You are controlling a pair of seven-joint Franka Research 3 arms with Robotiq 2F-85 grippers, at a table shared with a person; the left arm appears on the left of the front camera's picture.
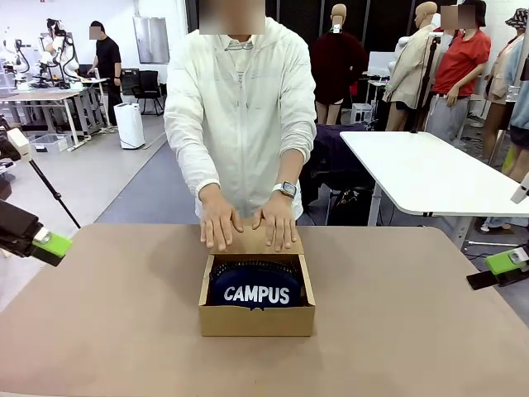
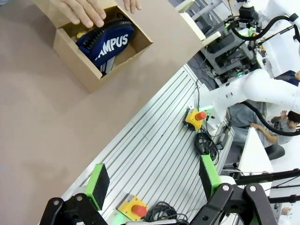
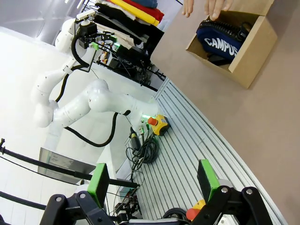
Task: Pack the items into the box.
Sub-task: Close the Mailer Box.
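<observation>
Gaping wide, left jaws and right jaws both empty, pouch in box

The left gripper is seen with its green pads spread wide, nothing held between them. Well ahead of the picture-left finger, the open box is set on the table. The pouch is tilted inside it, white lettering turned up. A hand is laid at the box's far side, fingertips just beside the pouch's zip. Ahead between the fingers a slotted metal base is seen, with a yellow stop button ahead of the picture-right finger.
</observation>
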